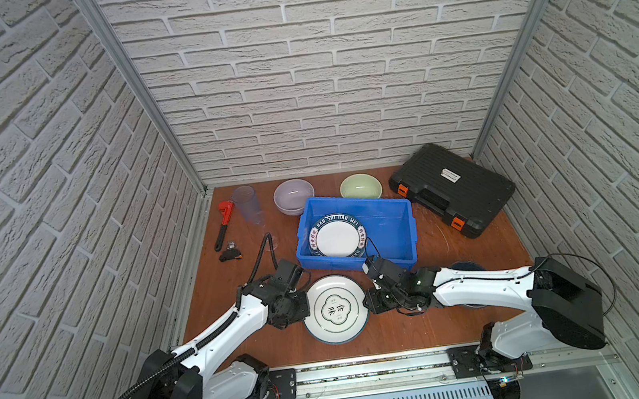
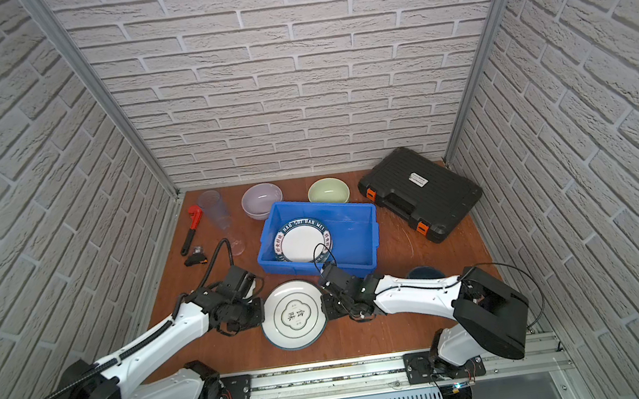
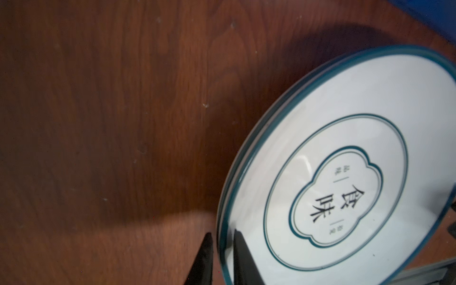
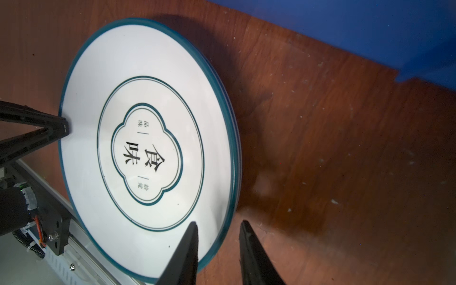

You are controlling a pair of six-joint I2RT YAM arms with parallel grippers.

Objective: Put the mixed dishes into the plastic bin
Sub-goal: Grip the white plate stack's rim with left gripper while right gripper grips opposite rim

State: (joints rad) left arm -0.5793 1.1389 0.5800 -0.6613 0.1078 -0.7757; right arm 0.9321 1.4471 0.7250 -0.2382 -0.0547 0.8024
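A white plate (image 1: 334, 309) (image 2: 294, 315) with a teal rim and black characters lies on the wooden table in front of the bright blue plastic bin (image 1: 351, 200) (image 2: 318, 202). My left gripper (image 1: 308, 299) (image 3: 222, 233) is at the plate's left rim, closing on the edge with one finger on each side. My right gripper (image 1: 366, 301) (image 4: 218, 222) straddles the right rim and stands open: one finger is over the plate (image 4: 148, 148), the other is off its edge. A teal lettered plate (image 1: 337, 236) lies inside the bin.
At the back stand a clear tumbler (image 1: 246, 204), a lilac bowl (image 1: 293, 195) and a pale green bowl (image 1: 360, 186). A dark bowl (image 1: 467, 267) shows under my right arm. A red wrench (image 1: 222, 223) lies at the left, a black tool case (image 1: 452, 189) at the right.
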